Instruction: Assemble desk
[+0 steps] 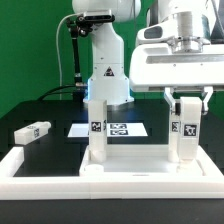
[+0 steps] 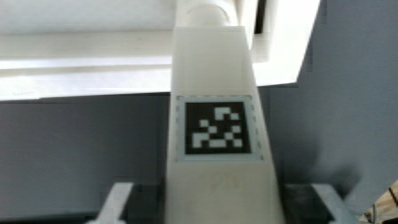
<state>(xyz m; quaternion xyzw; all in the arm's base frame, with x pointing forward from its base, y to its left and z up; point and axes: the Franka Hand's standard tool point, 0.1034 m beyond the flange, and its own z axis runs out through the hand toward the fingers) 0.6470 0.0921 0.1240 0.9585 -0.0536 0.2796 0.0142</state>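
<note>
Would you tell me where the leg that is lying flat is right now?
The flat leg lies on the table at the exterior view's left, left of the marker board.

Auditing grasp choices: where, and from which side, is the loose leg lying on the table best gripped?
Probably best to take the loose leg post at mid-length, coming straight down from above and clamping across its narrow width. It lies flat on its long side, with nothing touching either long face.

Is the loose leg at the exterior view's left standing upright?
No, the loose leg lies on its side on the dark table.
</note>
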